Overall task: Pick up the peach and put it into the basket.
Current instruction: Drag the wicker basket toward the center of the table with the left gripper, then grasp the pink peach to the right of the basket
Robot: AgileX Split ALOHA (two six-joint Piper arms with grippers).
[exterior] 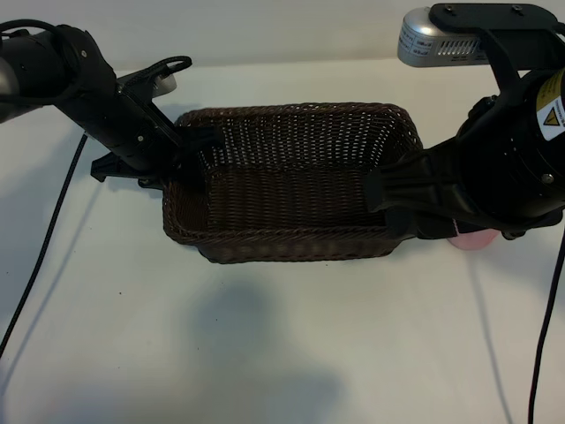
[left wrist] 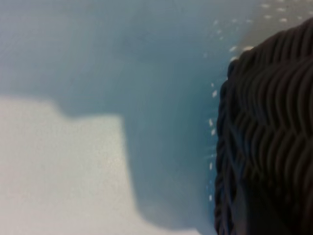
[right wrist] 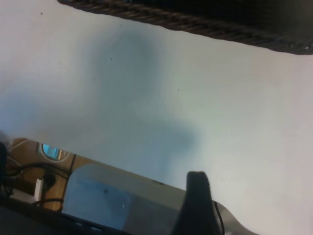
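Observation:
The dark brown wicker basket stands mid-table with nothing in it. A sliver of the pale-pink peach shows on the table just past the basket's right end, mostly hidden under my right arm. My right gripper is open high above the table and holds nothing; one of its fingers shows in the right wrist view, with the basket's rim farther off. My left gripper is at the basket's left rim. The left wrist view shows that braided rim up close on the right, and mostly shadowed white table.
White table with open room in front of the basket. Black cables run down the left side and the right side. A silver camera housing sits at the back right. The table's edge shows in the right wrist view.

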